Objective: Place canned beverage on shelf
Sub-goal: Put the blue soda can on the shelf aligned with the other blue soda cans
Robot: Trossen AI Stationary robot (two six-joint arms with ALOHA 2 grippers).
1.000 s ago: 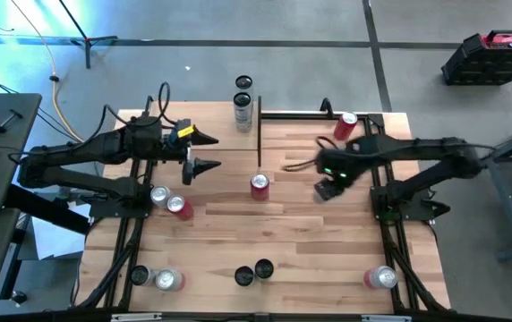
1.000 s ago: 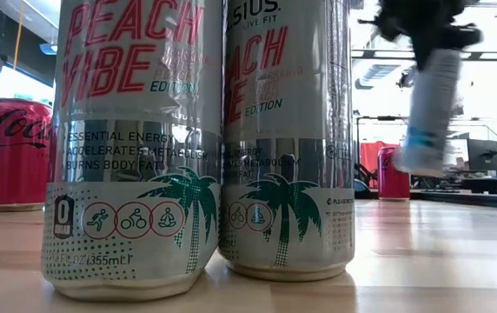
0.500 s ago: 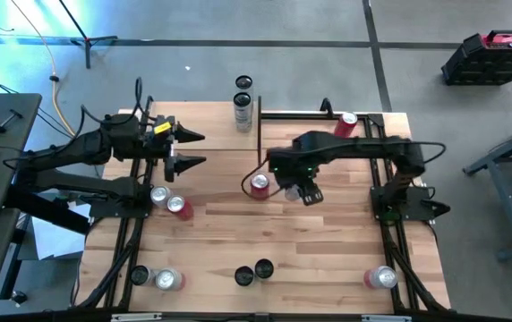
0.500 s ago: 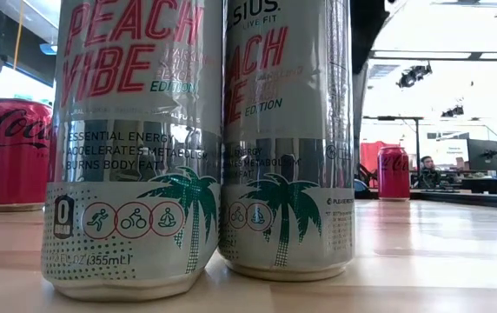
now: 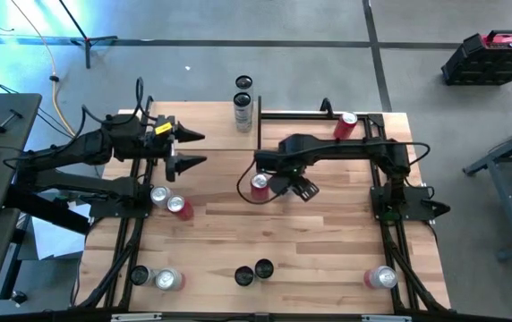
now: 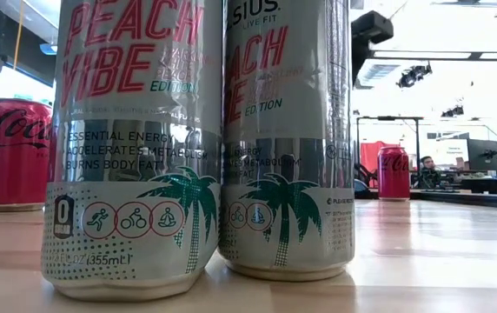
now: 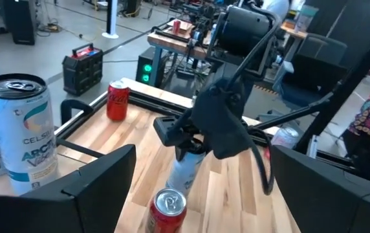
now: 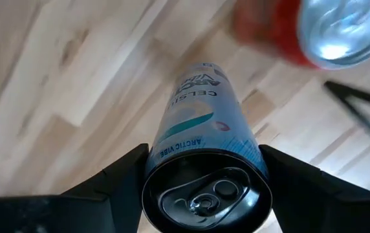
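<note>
My right gripper (image 8: pixel 201 188) fingers clamp the tall silver-blue aluminium can (image 8: pixel 201 123) near its rim — thin-walled, slick; left gripper (image 5: pixel 198 149) fingers wide.

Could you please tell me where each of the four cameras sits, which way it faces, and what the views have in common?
High view: overhead, looking straight down on the table; both arms show, right gripper beside the red can.
Low view: at tabletop height, facing two Peach Vibe cans; no arm is clearly visible.
Left wrist view: past the open left gripper, toward the right arm.
Right wrist view: looking down the held Celsius can.
Shared: the left wrist and high views both show the red can.
</note>
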